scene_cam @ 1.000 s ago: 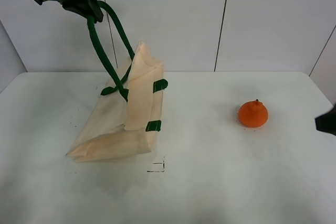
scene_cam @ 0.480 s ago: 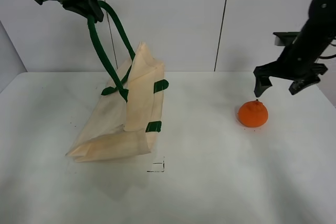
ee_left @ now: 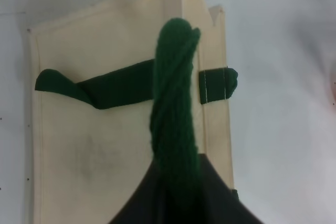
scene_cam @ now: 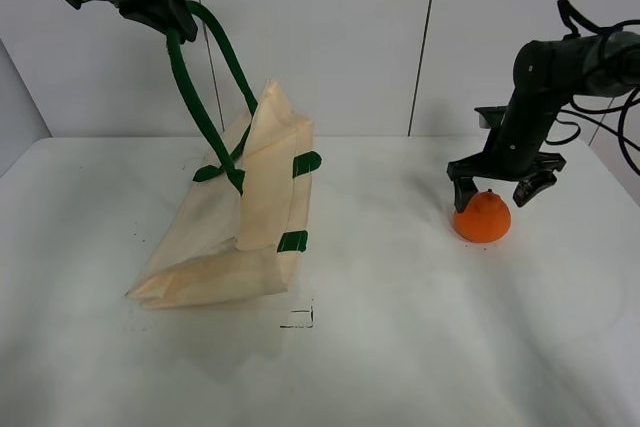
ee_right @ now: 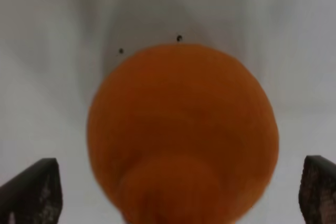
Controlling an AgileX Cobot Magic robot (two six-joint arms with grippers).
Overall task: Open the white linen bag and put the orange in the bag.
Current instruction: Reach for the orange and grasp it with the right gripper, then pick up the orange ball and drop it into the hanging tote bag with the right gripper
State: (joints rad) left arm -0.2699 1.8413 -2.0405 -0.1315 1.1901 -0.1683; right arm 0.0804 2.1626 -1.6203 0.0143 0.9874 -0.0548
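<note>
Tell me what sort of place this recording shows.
Probably a robotics lab test bench: a bare white table, a plain white panelled wall, and only two props set out, the white linen bag and the orange.

Item 1, white linen bag (scene_cam: 215, 237): cream cloth tote. One dark green handle is held up in an open loop; the other lies slack across the bag. Two green strap tabs (scene_cam: 305, 162) show on the narrow side panel. The bag is tilted, with one upper corner raised and the bottom edge on the table (scene_cam: 400, 357), just behind and left of the black square mark (scene_cam: 297, 318).

Item 2, orange (scene_cam: 482, 218): round and bright, with the knob and short stem (scene_cam: 490, 193) on top. It sits on the table well right of the mark.
</note>
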